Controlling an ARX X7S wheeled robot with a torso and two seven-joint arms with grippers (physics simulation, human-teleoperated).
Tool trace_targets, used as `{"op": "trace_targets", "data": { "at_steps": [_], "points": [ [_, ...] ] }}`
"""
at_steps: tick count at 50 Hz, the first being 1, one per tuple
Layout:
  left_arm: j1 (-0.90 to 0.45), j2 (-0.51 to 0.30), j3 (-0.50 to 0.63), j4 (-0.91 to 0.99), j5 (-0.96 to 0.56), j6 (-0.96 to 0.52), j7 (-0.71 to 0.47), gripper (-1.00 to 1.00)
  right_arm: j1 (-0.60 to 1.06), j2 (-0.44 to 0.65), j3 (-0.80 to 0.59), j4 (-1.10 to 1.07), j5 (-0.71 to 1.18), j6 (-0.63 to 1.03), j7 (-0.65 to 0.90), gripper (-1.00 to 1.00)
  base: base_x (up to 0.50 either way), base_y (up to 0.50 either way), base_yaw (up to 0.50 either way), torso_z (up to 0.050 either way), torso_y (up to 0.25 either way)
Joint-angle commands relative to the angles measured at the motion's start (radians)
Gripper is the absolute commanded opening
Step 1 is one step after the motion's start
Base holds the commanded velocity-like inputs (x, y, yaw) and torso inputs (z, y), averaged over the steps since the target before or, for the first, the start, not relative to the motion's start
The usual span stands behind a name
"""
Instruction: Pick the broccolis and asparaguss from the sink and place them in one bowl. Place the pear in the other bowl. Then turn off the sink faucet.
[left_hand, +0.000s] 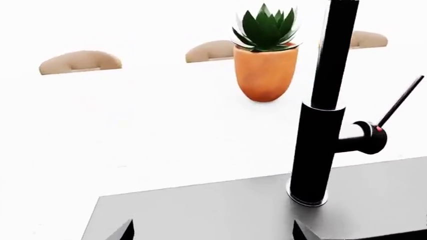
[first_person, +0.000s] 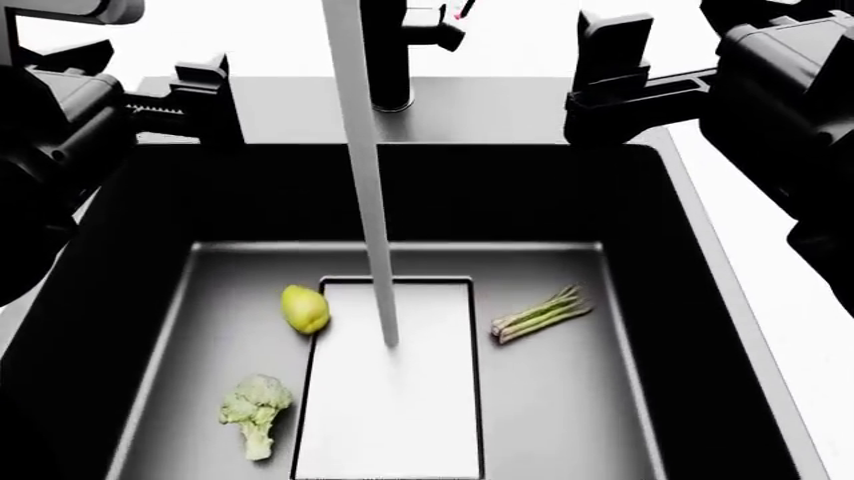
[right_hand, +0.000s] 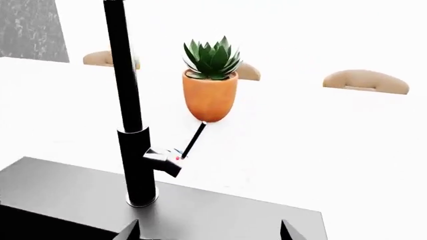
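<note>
In the sink (first_person: 694, 300), nearest lies the broccoli (first_person: 254, 408), then the pear (first_person: 304, 308) and asparagus (first_person: 541, 315), with a water stream between them. Beyond, both grippers' fingers hover spread apart beside the faucet (first_person: 390, 55), its top cut off.

The faucet (first_person: 390, 55) is cut off at the top in every view, so its spout never shows. Both grippers only poke their fingertips (left_hand: 127, 231) into the wrist views near the sink (first_person: 694, 250) rim, and neither bowl is visible anywhere.
</note>
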Motion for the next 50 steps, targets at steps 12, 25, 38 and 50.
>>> {"op": "trace_targets", "data": {
  "at_steps": [12, 25, 38, 50],
  "points": [
    [0.005, 0.002, 0.002, -0.004, -0.038, -0.014, -0.023, 1.00, -0.060, 0.005, 0.001, -0.055, -0.045, -0.015, -0.047, 1.00, 0.20, 0.00, 0.00, 0.000, 0.001],
    [-0.029, -0.070, 0.023, -0.119, -0.533, -0.121, -0.369, 1.00, -0.065, 0.013, -0.010, -0.049, -0.058, -0.019, -0.069, 1.00, 0.00, 0.00, 0.00, 0.000, 0.000],
    [-0.030, -0.222, 0.244, -0.261, -1.080, -0.060, -0.751, 1.00, -0.036, 0.029, -0.025, -0.010, -0.061, -0.012, -0.106, 1.00, 0.00, 0.00, 0.00, 0.000, 0.000],
    [0.058, -0.246, 0.285, -0.270, -1.113, -0.003, -0.775, 1.00, -0.091, 0.014, -0.025, -0.037, -0.126, -0.033, -0.144, 1.00, 0.00, 0.00, 0.00, 0.000, 0.000]
  ]
}}
